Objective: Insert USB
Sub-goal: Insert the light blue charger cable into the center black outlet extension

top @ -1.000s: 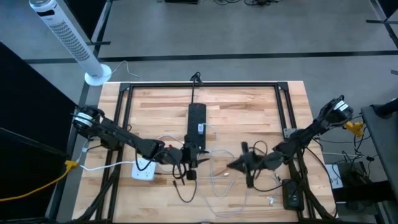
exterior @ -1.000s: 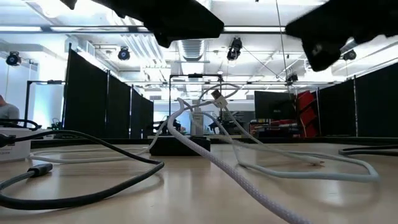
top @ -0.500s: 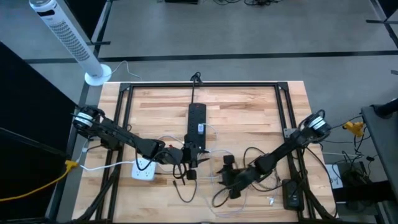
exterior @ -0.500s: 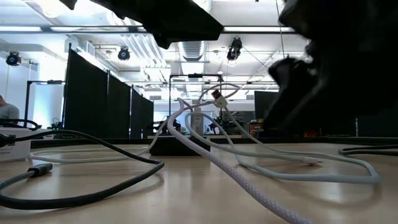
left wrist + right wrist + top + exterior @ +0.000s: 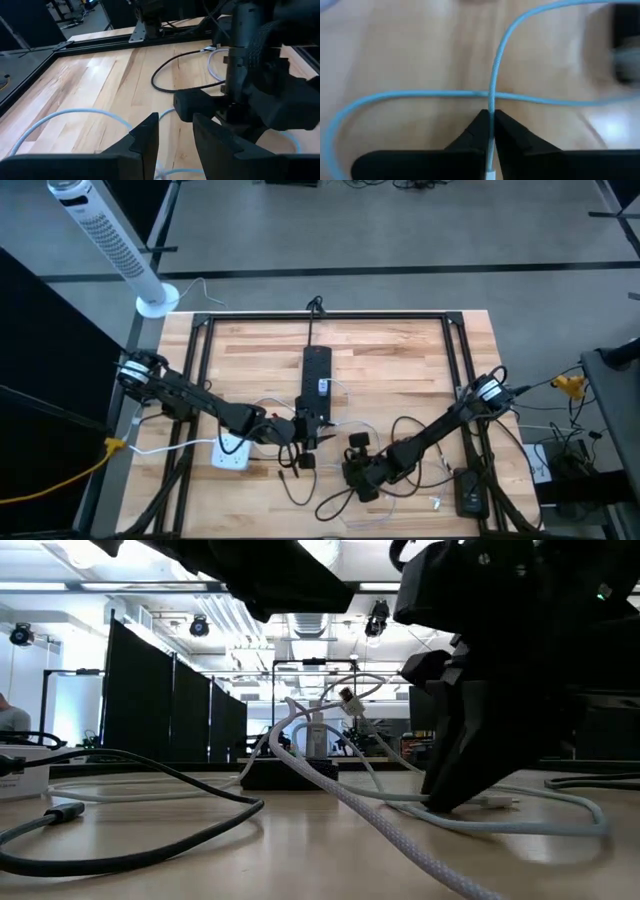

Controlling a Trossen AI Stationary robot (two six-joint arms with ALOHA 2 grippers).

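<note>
The right claw (image 5: pixel 490 131) is down at the wooden counter (image 5: pixel 400 355), near its front edge and right of centre, with its two fingers pinched narrow on the white USB cable (image 5: pixel 496 65), which runs straight out from between the tips and crosses another loop of the same pale cord lying flat on the wood. In the high view this claw (image 5: pixel 352 477) sits amid the loose white loops, just right of a small black plug (image 5: pixel 307 461). The left claw (image 5: pixel 322 423) hangs over the near end of the black power strip (image 5: pixel 316 380), which lies lengthwise down the middle of the counter; its fingers (image 5: pixel 145 137) stand a little apart, and whether anything is caught between them cannot be told. A white adapter block (image 5: pixel 231 450) rests under the left arm, beside dark cables. In the low view the white cable (image 5: pixel 330 785) arches up off the counter before the strip.
</note>
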